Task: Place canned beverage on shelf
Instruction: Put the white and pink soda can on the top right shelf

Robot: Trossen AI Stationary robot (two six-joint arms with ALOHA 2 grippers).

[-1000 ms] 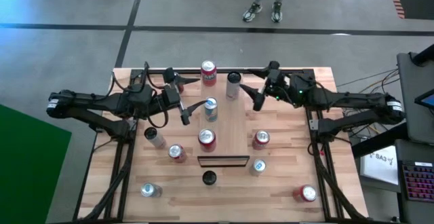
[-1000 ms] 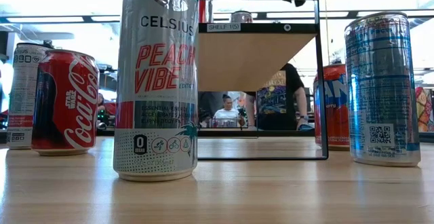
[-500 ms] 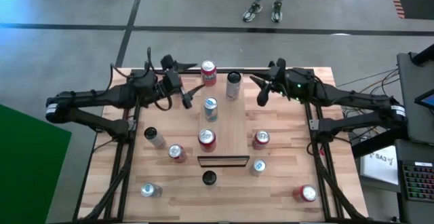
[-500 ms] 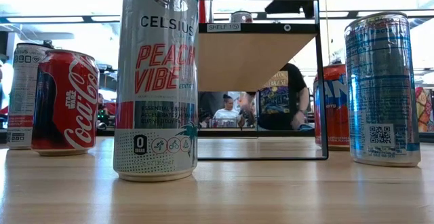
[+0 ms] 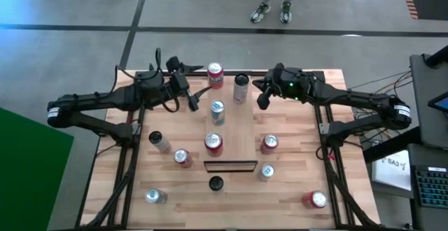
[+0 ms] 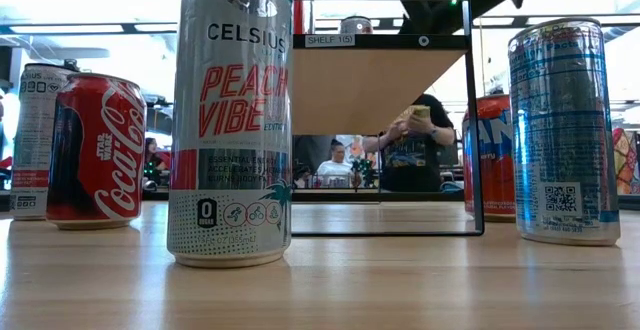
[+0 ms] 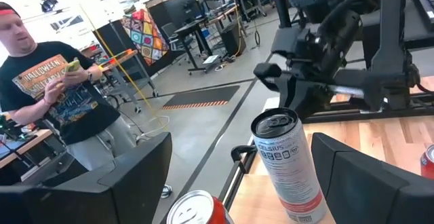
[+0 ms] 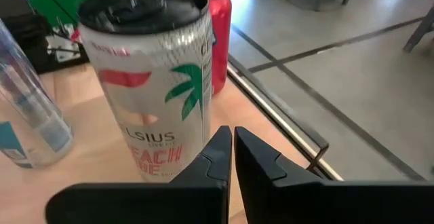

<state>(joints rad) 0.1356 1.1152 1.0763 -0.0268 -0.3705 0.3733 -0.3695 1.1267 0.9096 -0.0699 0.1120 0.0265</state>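
Four cans sit on the shelf: a Celsius can and a red can at the far end, a blue-silver can mid-board, a red can near the dark-edged end. Right gripper hovers just beside the Celsius can, fingers pressed together, holding nothing. Left gripper hangs near the far edge beside a red soda can, fingers spread apart, empty. A person stands beyond the table, looking at a phone.
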